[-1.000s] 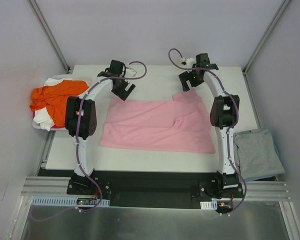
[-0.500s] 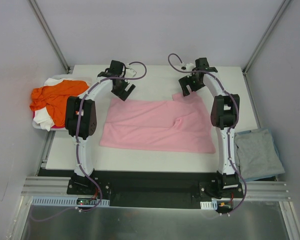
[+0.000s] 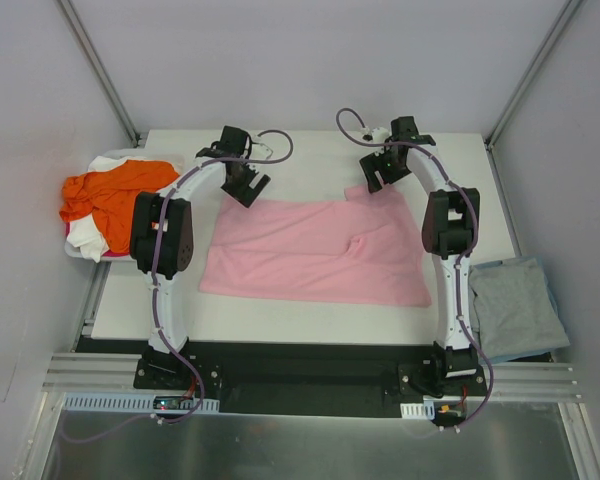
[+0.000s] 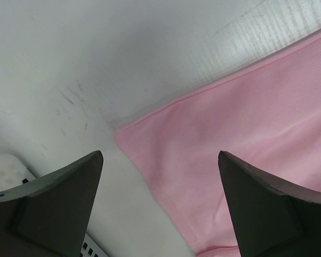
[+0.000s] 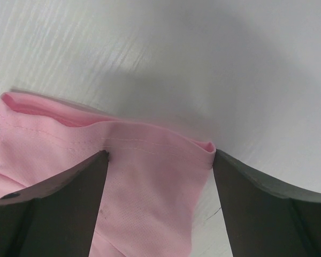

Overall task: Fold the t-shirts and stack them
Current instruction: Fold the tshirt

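Both spread, left jaws over pink t-shirt (image 3: 315, 250) corner, right jaws straddling its sleeve (image 5: 150, 160)

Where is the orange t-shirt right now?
In the top view, the crumpled orange cotton t-shirt lies at the far left, heaped on a white t-shirt, just left of the left arm.

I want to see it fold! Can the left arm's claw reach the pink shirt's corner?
Probably yes. The left claw, open, hangs over a corner of the pink t-shirt, with nothing in between.
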{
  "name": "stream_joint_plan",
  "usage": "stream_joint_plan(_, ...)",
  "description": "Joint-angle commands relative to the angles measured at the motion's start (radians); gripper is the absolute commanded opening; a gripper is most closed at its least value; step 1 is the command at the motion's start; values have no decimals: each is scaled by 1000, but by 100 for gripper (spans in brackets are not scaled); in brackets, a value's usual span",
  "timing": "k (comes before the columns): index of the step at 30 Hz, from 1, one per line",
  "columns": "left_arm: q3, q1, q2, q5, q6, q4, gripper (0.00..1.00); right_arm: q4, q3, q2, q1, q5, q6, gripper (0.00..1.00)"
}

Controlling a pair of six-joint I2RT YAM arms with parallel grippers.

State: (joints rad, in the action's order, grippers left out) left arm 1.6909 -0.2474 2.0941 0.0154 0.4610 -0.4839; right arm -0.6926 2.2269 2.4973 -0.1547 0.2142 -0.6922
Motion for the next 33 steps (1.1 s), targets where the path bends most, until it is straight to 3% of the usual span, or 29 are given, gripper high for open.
stream_joint_plan(1,-17,7,-60,-11,5,-1,90,-18,13,-46,4,-1,2,80)
stream_joint_plan(10,13,10,-31,-34,30,1,90,-22,7,-54,3,-9,-4,78)
stream_joint_plan(33,39,62,64,136,-25,-67,92,-24,-39,-80,0,11,-18,78)
